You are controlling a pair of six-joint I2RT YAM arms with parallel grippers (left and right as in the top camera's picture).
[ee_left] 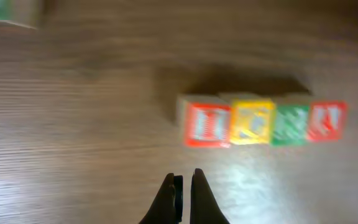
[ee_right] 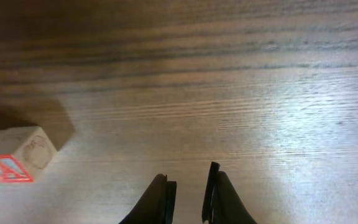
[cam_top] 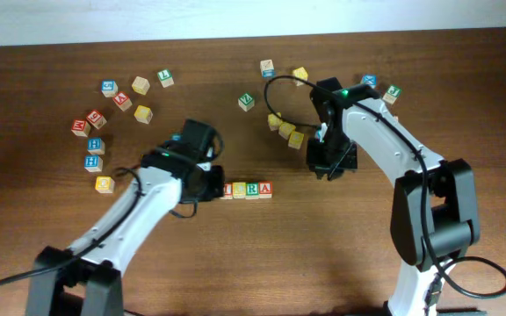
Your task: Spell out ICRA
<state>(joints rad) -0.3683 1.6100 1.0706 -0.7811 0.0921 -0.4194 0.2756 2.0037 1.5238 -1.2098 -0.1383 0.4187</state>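
Four cubes sit in a tight line at mid-table, reading left to right from overhead: red I cube (ee_left: 207,124), yellow C cube (ee_left: 252,122), green R cube (ee_left: 291,124), red A cube (ee_left: 327,121). They sit face up, sides touching. The left wrist picture is blurred, but the colours come through.

Left arm (cam_top: 139,206) now: it rises from its base at the lower left and stretches diagonally up and right, low over the wooden table (cam_top: 323,254), wrist bent toward the I end of the row. The left gripper (ee_left: 183,177) hangs just beside that cube, with bare wood between them in the wrist view. Its fingers are pressed together and hold nothing.

Over to the right arm (cam_top: 385,132): base at the lower right, elbow up, forearm running up and left, then the wrist folds back down so the right gripper (ee_right: 187,173) points at bare table, well apart from the A end of the row. A slim gap shows between its fingers, barely ajar, nothing in it. Its wrist camera catches the end of the row at the left edge.

Loose letter cubes (cam_top: 117,101) lie scattered at the upper left, and more cubes (cam_top: 286,130) are beside the right arm's wrist.
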